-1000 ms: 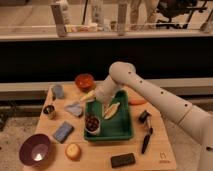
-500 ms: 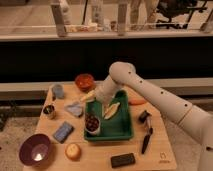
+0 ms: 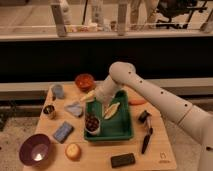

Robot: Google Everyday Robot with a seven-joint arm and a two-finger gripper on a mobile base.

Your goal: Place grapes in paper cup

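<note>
The dark red-purple grapes [image 3: 91,121] sit in the top of the short white paper cup [image 3: 93,130]. The cup stands upright at the left edge of the green tray [image 3: 123,131]. My gripper [image 3: 96,99] is at the end of the white arm that reaches in from the right. It hangs just above and slightly behind the cup, over the tray's left rear corner. A pale yellow elongated item [image 3: 111,110] lies in the tray beside the cup.
On the wooden table there are an orange bowl [image 3: 84,80], a grey-blue mug [image 3: 57,91], a metal can [image 3: 49,111], a blue sponge [image 3: 63,131], a purple bowl [image 3: 35,149], an orange-yellow fruit [image 3: 73,151], a black block [image 3: 122,160], a black tool [image 3: 146,141] and a carrot [image 3: 136,101].
</note>
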